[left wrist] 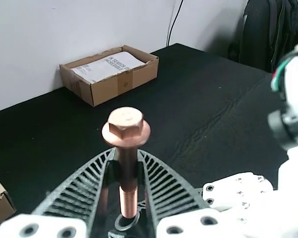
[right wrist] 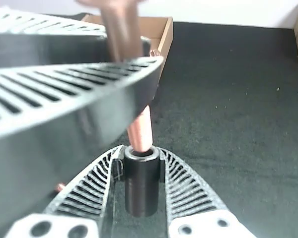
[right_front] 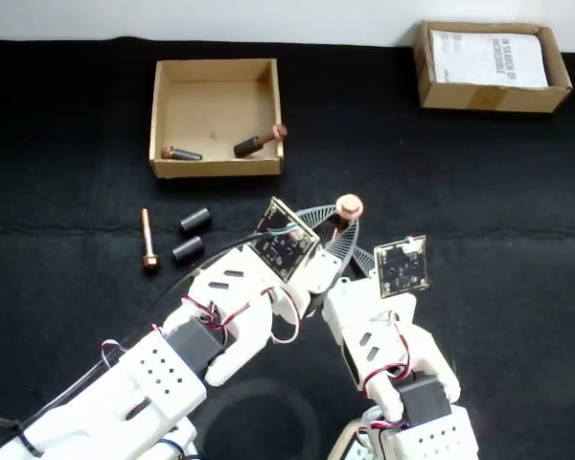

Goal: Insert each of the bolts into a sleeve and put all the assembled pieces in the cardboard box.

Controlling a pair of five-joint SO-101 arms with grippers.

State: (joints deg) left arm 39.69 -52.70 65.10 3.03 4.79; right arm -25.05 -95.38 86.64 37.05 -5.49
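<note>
My left pincer (left wrist: 125, 161) clamps a bolt (left wrist: 125, 130) mid-shank, head past the tips; my right pincer (right wrist: 141, 156) grips a sleeve (right wrist: 141, 188), bolt tip at its mouth. Both seem rigid, slick metal: hold firmly, mid-length. The box (right_front: 216, 169) sits farther ahead.

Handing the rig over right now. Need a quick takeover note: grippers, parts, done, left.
Left gripper: jaws shut on a bolt, gripped by its shank.
Right gripper: jaws shut on a black sleeve at that bolt's tip. The tip is at the sleeve's mouth; depth unclear.
Done: two assembled pieces lie in the cardboard box.
Near the box: one loose bolt and two loose sleeves.
Left: seat this bolt and box the piece, then likely pair the loose bolt with a sleeve and box that.
</note>
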